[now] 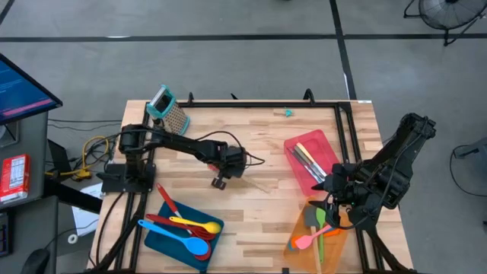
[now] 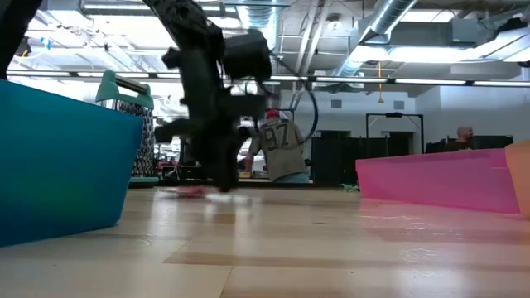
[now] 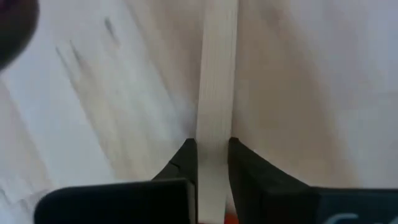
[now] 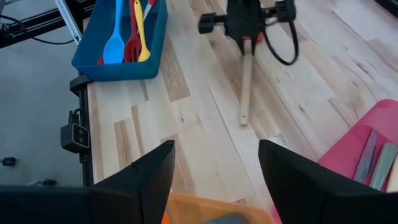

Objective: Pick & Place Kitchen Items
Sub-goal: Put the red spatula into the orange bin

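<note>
Blue plastic tray (image 1: 156,233), near left corner: red, yellow and blue spoons (image 1: 186,228) lie in it, apparently sorted by type.
Left gripper (image 1: 221,182), table centre: fingers (image 3: 183,163) clamped on a pale wooden utensil handle (image 4: 246,87) moving just over the boards, likely for setting down; bare table all round.
Red tray (image 1: 298,147), orange tray (image 1: 297,242), right edge.
Right gripper (image 1: 332,196): jaws apart, empty, above the orange tray.
</note>
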`<action>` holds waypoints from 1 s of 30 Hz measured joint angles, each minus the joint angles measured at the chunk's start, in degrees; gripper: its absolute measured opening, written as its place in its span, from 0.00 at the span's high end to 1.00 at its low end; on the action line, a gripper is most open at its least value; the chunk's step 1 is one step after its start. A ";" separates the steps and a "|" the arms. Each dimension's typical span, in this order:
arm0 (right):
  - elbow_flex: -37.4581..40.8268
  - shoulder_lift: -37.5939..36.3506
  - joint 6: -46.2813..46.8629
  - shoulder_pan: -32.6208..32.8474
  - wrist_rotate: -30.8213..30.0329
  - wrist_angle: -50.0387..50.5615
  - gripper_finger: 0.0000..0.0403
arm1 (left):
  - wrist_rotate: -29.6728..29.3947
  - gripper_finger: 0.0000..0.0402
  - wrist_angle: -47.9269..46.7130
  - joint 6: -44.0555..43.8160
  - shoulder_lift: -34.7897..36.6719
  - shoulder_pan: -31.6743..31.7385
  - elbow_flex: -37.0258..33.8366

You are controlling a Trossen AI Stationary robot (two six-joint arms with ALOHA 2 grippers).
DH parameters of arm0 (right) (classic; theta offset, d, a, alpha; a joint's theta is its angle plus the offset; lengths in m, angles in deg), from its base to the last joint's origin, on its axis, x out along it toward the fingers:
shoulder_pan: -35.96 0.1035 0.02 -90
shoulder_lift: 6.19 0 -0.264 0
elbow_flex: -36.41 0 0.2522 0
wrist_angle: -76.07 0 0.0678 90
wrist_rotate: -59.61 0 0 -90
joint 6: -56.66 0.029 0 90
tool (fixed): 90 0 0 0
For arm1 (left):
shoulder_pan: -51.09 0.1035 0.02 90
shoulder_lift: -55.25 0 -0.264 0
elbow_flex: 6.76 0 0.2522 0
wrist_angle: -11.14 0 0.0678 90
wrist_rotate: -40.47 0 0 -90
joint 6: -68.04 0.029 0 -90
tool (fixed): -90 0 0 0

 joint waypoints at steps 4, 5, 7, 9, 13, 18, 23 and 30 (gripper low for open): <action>0.00 -0.02 -0.01 0.00 -1.27 0.00 0.44 | 0.43 0.90 1.78 -4.68 5.44 0.39 0.33; 0.00 -0.02 -0.01 0.00 -1.52 0.00 0.44 | 0.52 0.90 1.53 -6.06 6.90 0.44 0.32; 0.00 -0.02 -0.02 -0.02 -1.95 0.00 0.44 | 2.04 0.91 1.57 -8.95 9.36 0.52 0.25; 0.00 0.00 -0.02 0.00 -2.63 0.00 0.44 | 3.64 0.92 1.80 -12.82 12.94 0.51 0.20; 0.00 -0.02 -0.18 -0.02 -3.19 -0.03 0.44 | 6.74 0.91 2.69 -20.36 20.98 0.64 0.31; 0.00 -0.02 -0.63 -0.02 -3.45 -0.18 0.44 | 8.04 0.95 4.41 -27.79 31.96 0.71 0.44; 0.00 -0.02 -0.62 -0.03 -4.91 -0.02 0.44 | 6.97 1.00 4.97 -32.47 40.85 0.71 0.46; 0.01 -0.02 -0.59 -2.71 -4.60 0.73 0.44 | -1.57 0.99 5.54 -31.98 40.27 0.71 0.53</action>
